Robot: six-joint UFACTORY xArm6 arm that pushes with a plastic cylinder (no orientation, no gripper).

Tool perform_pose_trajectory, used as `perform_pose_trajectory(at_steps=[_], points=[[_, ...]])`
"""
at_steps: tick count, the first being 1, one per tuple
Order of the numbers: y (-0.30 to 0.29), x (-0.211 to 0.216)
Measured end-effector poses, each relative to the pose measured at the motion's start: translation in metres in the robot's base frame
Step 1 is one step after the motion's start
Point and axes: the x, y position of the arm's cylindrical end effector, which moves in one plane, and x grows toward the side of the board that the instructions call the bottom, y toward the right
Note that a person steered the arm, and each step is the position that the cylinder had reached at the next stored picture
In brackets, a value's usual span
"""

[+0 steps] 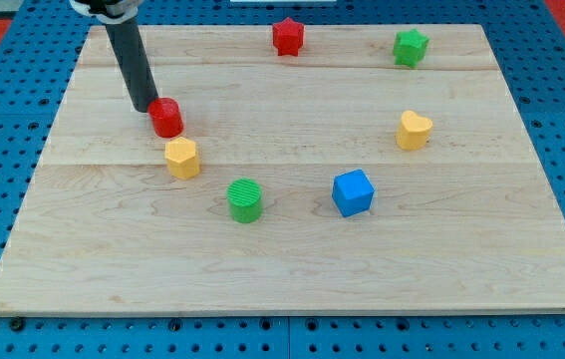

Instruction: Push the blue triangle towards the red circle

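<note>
My tip rests on the board at the view's upper left, right against the left side of the red circle. The only blue block in view looks like a cube and lies right of centre, far to the right of and lower than the red circle and my tip. No block lies between my tip and the red circle.
A yellow hexagon sits just below the red circle. A green circle lies between the hexagon and the blue block. A yellow heart, a green star and a red star lie toward the right and top. The wooden board lies on a blue pegboard.
</note>
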Motion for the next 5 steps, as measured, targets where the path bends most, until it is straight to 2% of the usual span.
perform_pose_trajectory(at_steps=[1, 3, 4, 5], points=[[-0.010, -0.005], [-0.136, -0.021], [-0.137, -0.091], [-0.136, -0.124]])
